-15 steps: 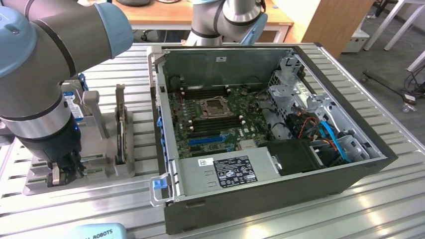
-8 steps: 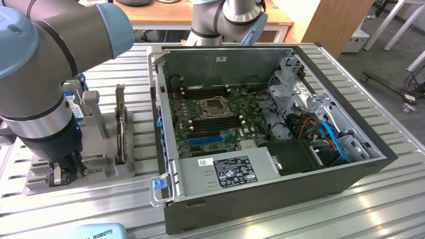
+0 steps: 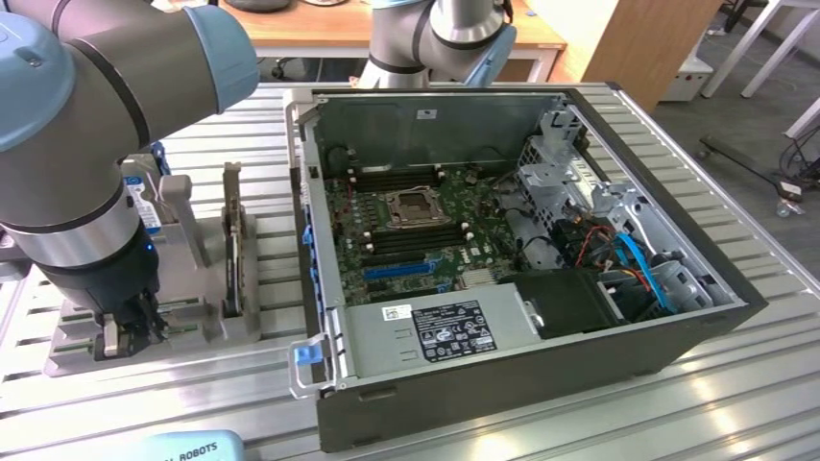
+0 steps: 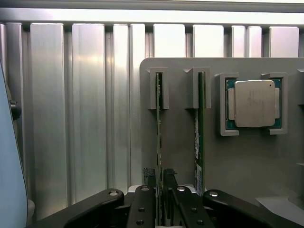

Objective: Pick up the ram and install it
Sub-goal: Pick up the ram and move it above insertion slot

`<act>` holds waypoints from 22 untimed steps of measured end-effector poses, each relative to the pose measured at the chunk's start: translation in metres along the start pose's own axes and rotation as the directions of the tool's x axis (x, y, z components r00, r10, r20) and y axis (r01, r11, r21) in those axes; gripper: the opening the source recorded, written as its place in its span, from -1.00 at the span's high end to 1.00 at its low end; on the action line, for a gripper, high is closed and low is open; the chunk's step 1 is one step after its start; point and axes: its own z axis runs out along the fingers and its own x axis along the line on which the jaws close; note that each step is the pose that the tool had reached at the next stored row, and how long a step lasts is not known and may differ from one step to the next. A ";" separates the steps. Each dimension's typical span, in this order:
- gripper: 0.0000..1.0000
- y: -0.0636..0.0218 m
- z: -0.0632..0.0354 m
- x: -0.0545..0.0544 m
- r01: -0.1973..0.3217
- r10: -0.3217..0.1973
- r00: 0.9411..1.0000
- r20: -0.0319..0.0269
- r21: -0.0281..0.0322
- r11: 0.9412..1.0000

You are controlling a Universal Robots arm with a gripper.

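Gripping: we see the fingers (image 4: 146,202) drawn in to a narrow gap, one black pad on each face of the ram (image 4: 158,133), pinching it around its middle.
Ram place: it stands on edge in the holder (image 4: 180,142), with its far end seated in a notched post.
Ram axis: the long axis lies flat, in line with the worktop (image 4: 85,118) ribs, running straight between the fingers.
Ram look: we see it edge-on, as a thin green strip with dark chips along it.
Neighbours: a second stick (image 4: 200,128) stands just beside it and parallel, with a white label near its end. Past that, a square silver processor (image 4: 254,103) sits in a cornered pocket.
Surfaces: the worktop is shiny ribbed aluminium, the holder is matt grey, and the fingers are black with round bolts.
Exterior view: the arm (image 3: 77,192) reaches down to the holder at the left. An open dark case (image 3: 539,370) with a green board inside lies to the right.
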 end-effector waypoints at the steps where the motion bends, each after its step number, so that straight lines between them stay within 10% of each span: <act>1: 0.58 0.0000 0.0000 0.000 0.000 0.000 1.000 0.000 0.000 1.000; 22: 0.76 0.0000 0.0000 0.000 0.000 0.000 1.000 0.002 0.000 1.000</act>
